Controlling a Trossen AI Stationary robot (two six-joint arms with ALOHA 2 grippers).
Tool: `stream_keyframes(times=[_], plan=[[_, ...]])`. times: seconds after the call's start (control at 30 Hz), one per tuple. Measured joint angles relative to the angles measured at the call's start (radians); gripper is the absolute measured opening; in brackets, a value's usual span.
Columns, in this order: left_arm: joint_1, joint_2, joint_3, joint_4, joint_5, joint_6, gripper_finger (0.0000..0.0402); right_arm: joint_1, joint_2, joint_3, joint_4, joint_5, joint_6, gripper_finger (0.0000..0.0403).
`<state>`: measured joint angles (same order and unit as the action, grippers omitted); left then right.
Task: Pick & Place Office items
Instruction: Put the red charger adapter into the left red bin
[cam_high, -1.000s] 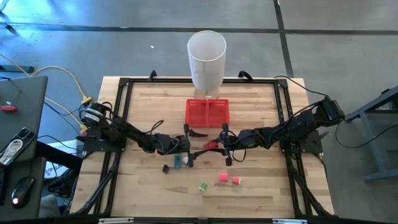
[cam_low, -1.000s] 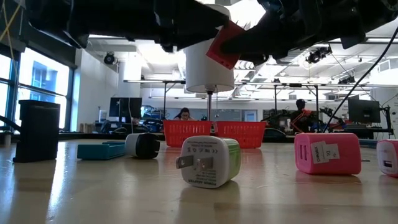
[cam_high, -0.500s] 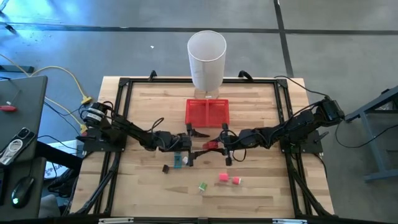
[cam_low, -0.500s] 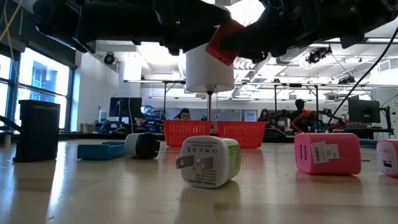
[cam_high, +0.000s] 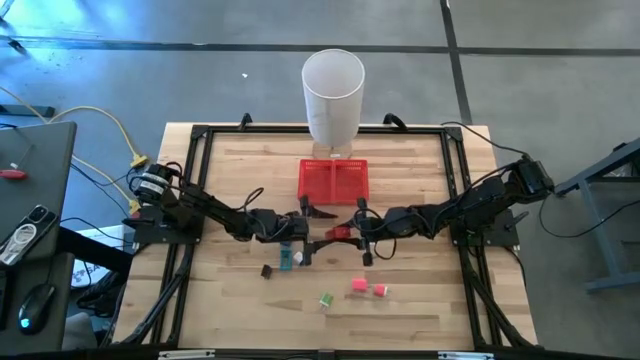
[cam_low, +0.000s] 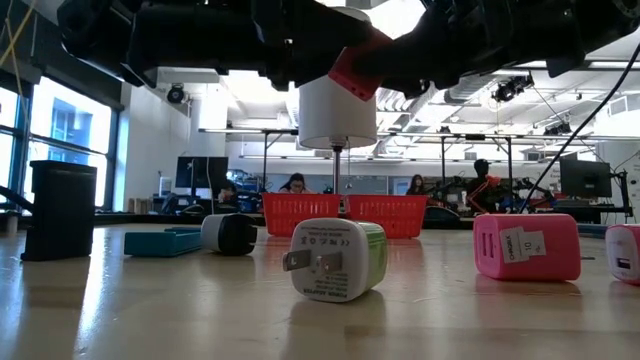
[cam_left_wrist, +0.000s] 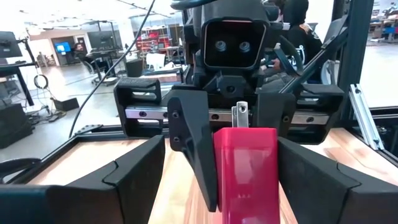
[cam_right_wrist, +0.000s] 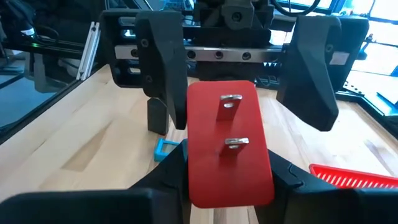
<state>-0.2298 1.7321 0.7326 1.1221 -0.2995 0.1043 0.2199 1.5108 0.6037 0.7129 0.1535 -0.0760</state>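
While both arms meet over the bench (cam_high: 420, 300) centre, the right hand (cam_high: 347, 234) grips the red charger block (cam_high: 341, 234) w/ its prongs up, held clear of the wood just below the red mesh tray (cam_high: 334, 180) in the high view. In the right wrist view the red block (cam_right_wrist: 228, 149) sits clamped between that hand's own fingers, two metal prongs facing the camera. Left hand (cam_high: 305, 231) faces it from frame left, fingers spread wide, one on each side of the block's near end; whether they touch it can't be told. Left wrist view shows the same block (cam_left_wrist: 245, 168) between the left fingers (cam_left_wrist: 134, 177), w/ the right hand's finger (cam_left_wrist: 193, 134) pressed on its side.

Other office items lie on the bench, lower centre of the high view: dark brown piece (cam_high: 267, 271), teal-white piece (cam_high: 286, 259) and blue piece (cam_high: 300, 257) just under the left hand; green-white piece (cam_high: 326, 299) nearer the bottom edge; two pink pieces (cam_high: 358, 285) (cam_high: 380, 290) side by side to the right. Low view has the green-white plug block (cam_low: 335, 260) front centre, a pink one (cam_low: 525, 246) to its right, a dark block (cam_low: 62, 210) at far left.

White cylinder bin (cam_high: 333, 95) stands at top centre, beyond the tray. People show far back in the room in the low view.
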Motion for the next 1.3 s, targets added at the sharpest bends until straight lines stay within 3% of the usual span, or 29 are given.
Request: stream_keyframes(times=[0.2, 0.93, 1.13, 1.3], plan=[[0.011, 0.0, 0.0, 0.002, -0.009, -0.019, 0.0272, 0.0, 0.0, 0.0, 0.01, 0.003, -0.004, 0.0107], [0.017, 0.051, 0.005, 0.072, -0.006, 0.031, 0.0122, -0.001, 0.0, 0.0, 0.008, 0.015, -0.002, 0.0107], [0.015, 0.051, 0.005, 0.071, -0.008, 0.023, 0.0112, -0.001, 0.0, 0.001, -0.001, 0.009, 0.038, 0.0109], [0.01, 0.051, 0.006, 0.07, -0.016, 0.026, 0.0112, -0.001, 0.0, 0.002, -0.007, 0.002, 0.049, 0.0136]])
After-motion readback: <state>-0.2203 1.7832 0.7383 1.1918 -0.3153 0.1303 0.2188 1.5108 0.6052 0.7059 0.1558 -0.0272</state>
